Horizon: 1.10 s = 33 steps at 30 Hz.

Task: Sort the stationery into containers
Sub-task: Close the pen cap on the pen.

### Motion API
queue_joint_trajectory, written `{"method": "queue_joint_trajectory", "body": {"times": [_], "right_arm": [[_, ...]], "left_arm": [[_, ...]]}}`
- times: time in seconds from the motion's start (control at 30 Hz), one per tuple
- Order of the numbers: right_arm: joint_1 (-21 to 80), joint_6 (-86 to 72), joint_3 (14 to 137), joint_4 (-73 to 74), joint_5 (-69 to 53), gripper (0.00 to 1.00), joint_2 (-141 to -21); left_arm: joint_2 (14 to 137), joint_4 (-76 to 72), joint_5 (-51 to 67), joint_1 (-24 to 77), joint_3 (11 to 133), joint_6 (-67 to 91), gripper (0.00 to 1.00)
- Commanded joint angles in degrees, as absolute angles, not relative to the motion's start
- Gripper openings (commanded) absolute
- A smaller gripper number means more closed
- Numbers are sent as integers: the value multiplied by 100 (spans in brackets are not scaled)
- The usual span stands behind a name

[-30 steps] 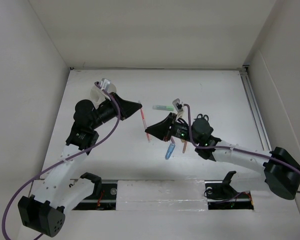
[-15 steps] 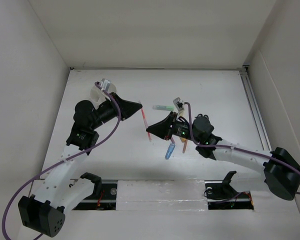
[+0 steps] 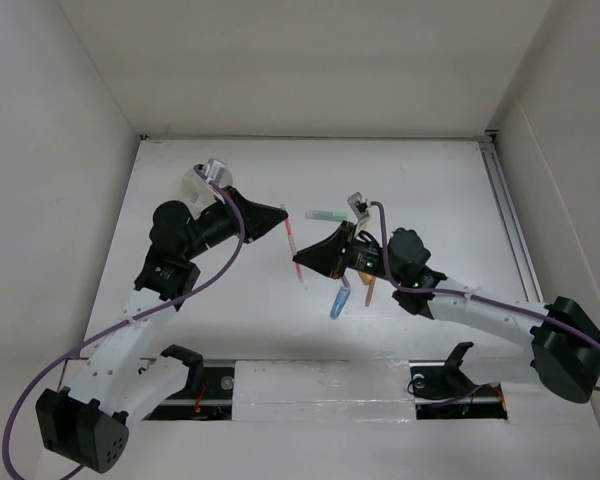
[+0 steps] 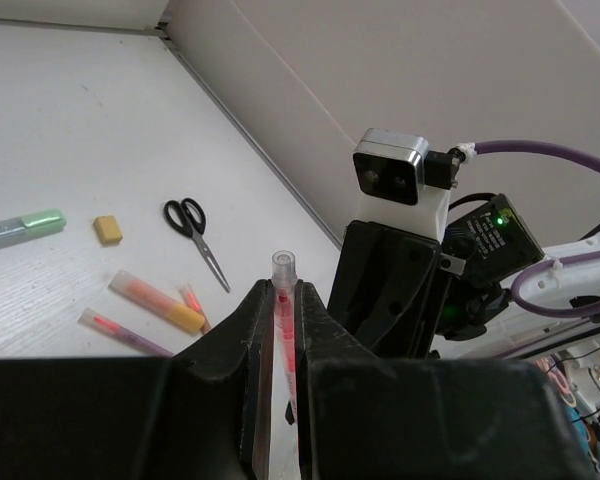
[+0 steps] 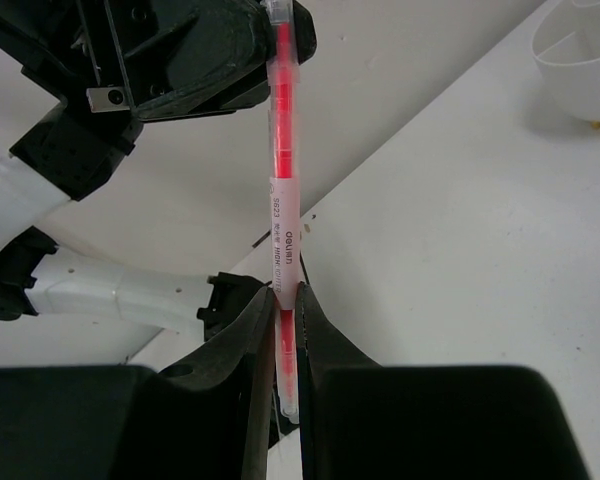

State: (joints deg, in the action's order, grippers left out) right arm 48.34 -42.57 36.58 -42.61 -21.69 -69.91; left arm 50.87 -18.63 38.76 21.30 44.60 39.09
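Red pen (image 3: 291,243), left fingers (image 4: 256,345) closed on one end, right fingers (image 5: 252,335) on other

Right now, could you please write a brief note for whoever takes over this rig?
Both grippers are shut on one thin red plastic pen, held in the air: left gripper and right gripper at opposite ends.
The round white divided tub shows no stationery in its visible part.
On the table: pale green bar, small tan block, black-handled scissors, orange marker, blue marker.
Done: nothing sorted that I can see. Left: finish the handover, tub the pen, then sort the rest.
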Motion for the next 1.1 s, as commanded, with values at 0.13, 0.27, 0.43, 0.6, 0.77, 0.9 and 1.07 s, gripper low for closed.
{"method": "queue_joint_trajectory", "body": {"times": [0.13, 0.27, 0.43, 0.6, 0.77, 0.9, 1.07], "right_arm": [[4764, -4359, 3981, -4754, -2013, 0, -6829], [4764, -4613, 3981, -4983, -2065, 0, -6881], [4764, -4974, 3981, -5115, -2197, 0, -6882], [4641, -5089, 3981, -5063, -2197, 0, -6776], [4448, -5142, 4034, -4650, -2364, 0, -6593], [4386, -5142, 4034, -4649, -2364, 0, -6539], [4386, -5334, 3955, -5289, -2504, 0, -6749]], "left_arm": [[5106, -1925, 4104, 2188, 4438, 3806, 0], [5106, -1925, 4052, 2241, 4438, 3753, 0], [5054, -1925, 3999, 2294, 4438, 3691, 0], [5054, -1925, 3999, 2294, 4438, 3630, 0], [5202, -1556, 4174, 2294, 4605, 3463, 0], [5326, -1862, 4561, 2294, 4509, 3611, 0], [5326, -2206, 4614, 2294, 4334, 3832, 0]]}}
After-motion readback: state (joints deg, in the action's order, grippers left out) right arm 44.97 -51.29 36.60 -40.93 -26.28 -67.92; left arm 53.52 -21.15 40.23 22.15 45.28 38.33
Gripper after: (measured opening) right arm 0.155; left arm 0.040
